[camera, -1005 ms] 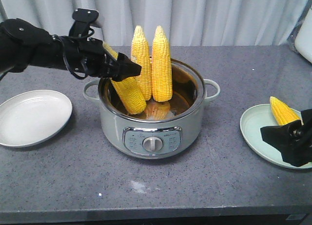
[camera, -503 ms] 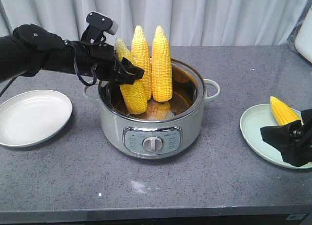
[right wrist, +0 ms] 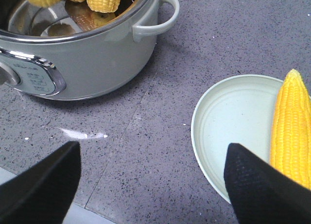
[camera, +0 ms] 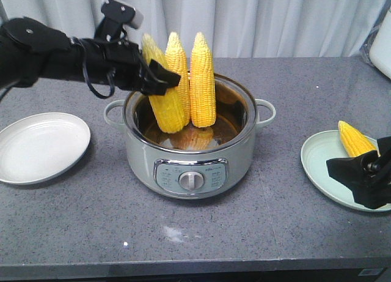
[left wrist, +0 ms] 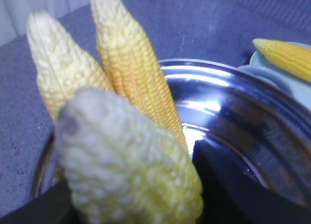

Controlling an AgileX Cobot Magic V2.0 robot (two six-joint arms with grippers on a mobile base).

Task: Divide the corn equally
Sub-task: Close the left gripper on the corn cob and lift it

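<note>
White plate sits far left on the grey counter. The left arm comes in from the left edge, roughly level, with its wrist above the left rim of the pot. The left gripper is clamped around the middle of the held cob. That cob's long axis is near vertical, with the pale tip up and leaning left and the butt down inside the pot mouth. Can't tell if the butt touches the bottom.

Just right of it, two standing cobs are upright in the pot, tips up, side by side and leaning on the back wall. The left wrist view shows all three tips bunched close.

Far right, the green plate holds the plated cob along its right side, tip pointing away from the camera. The right gripper hovers low at the plate's near edge, fingers spread wide and holding nothing.
</note>
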